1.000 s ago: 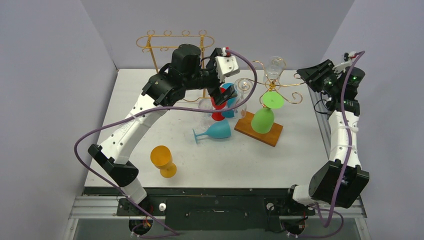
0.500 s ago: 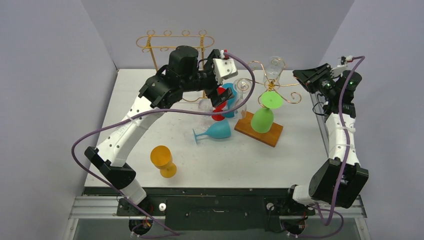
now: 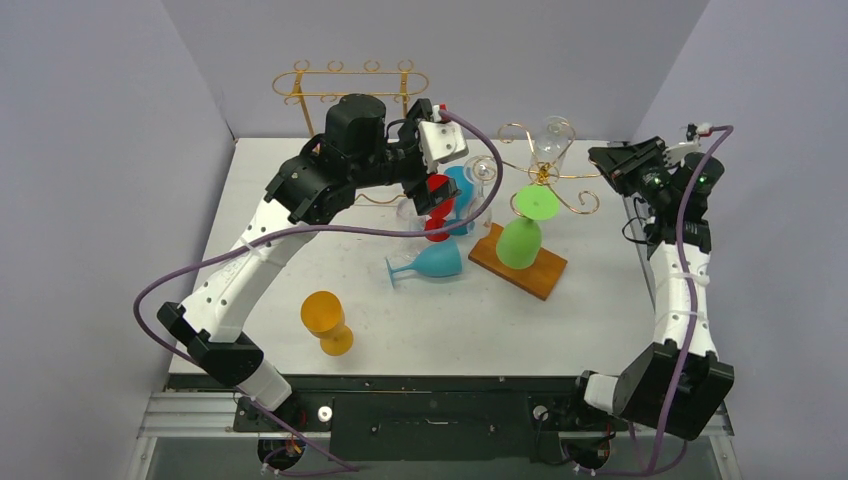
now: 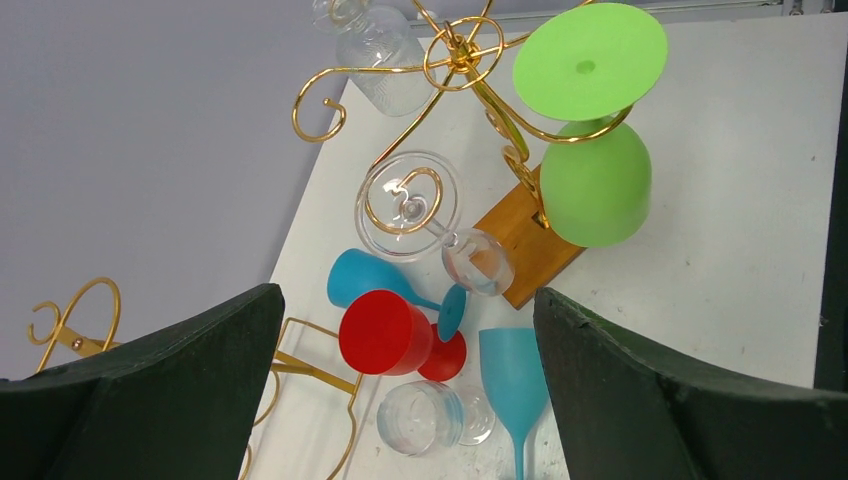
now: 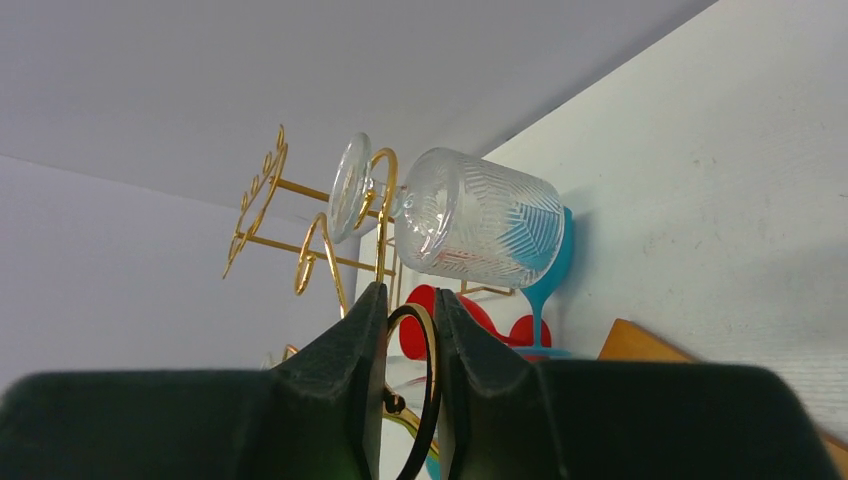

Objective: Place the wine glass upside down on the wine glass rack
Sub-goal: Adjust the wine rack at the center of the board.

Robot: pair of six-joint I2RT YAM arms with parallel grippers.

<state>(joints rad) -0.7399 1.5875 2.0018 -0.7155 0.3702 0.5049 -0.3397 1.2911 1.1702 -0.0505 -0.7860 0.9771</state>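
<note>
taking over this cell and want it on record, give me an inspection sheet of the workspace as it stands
surface: white table, no spill seen
job's things: wine glass rack on a wooden base; green glass, clear wine glass and patterned clear glass hang from it bowl down; red glass, blue glass, tipped blue glass and orange glass on the table
clutter: clear tumbler, second gold rack at the back
grippers: left claw open, empty, above the red glass; right claw nearly closed, a rack wire loop in its gap, grip unclear
cables: purple cable loops close past the clear wine glass
surroundings: grey walls, nothing else seen
</note>
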